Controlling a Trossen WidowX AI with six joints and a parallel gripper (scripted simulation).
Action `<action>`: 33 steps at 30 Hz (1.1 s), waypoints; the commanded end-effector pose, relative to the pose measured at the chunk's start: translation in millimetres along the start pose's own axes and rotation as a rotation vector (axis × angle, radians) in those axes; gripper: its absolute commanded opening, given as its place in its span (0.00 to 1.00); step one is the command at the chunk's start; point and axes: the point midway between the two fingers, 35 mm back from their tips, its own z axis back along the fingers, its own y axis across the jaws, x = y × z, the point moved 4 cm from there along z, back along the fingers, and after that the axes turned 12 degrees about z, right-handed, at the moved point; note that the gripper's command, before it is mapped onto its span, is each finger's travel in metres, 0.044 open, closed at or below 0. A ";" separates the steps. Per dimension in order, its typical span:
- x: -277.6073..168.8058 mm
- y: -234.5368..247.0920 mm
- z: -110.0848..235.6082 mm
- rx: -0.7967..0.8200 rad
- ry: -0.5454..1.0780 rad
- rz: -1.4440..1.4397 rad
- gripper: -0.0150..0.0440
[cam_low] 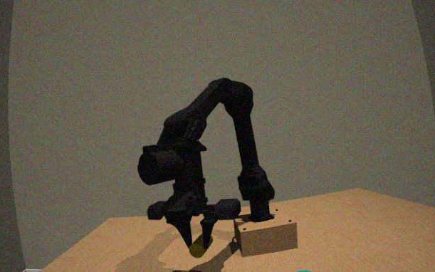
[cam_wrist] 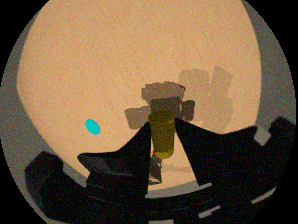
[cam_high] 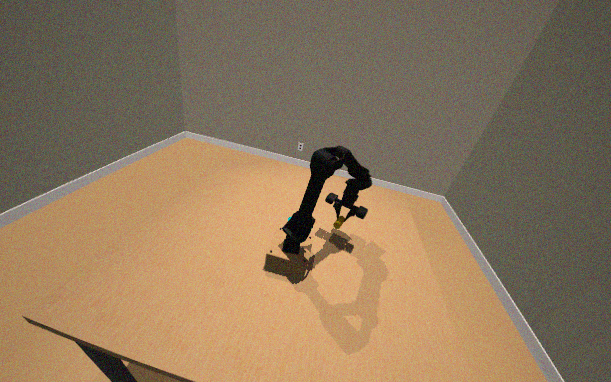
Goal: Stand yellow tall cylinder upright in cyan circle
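Observation:
The yellow tall cylinder (cam_high: pixel 339 222) (cam_low: pixel 198 248) (cam_wrist: pixel 162 134) is held lying between the two black fingertips, raised above the table and slightly tilted. My gripper (cam_high: pixel 343 219) (cam_low: pixel 199 246) (cam_wrist: pixel 162 122) is shut on it, one finger on each side, and points down. The cyan circle (cam_wrist: pixel 92 126) lies on the table to the left in the wrist view, away from the cylinder. Only its edge shows at the bottom of the exterior view (cam_low: pixel 303 271), and a small bit shows behind the arm's base in the top view (cam_high: pixel 290 219).
The arm's base stands on a wood-coloured block (cam_low: pixel 268 239) beside the gripper. Shadows of the arm and gripper fall on the wooden table (cam_high: pixel 166 240) (cam_low: pixel 367 228). A dark-edged panel (cam_high: pixel 101 349) shows at the lower left in the top view.

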 end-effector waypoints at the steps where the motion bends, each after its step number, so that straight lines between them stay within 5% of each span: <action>1: 0.5 -0.6 14.6 -0.009 -0.011 -0.003 0.43; 33: 17.2 68.7 35.1 -0.001 -0.013 -0.137 0.43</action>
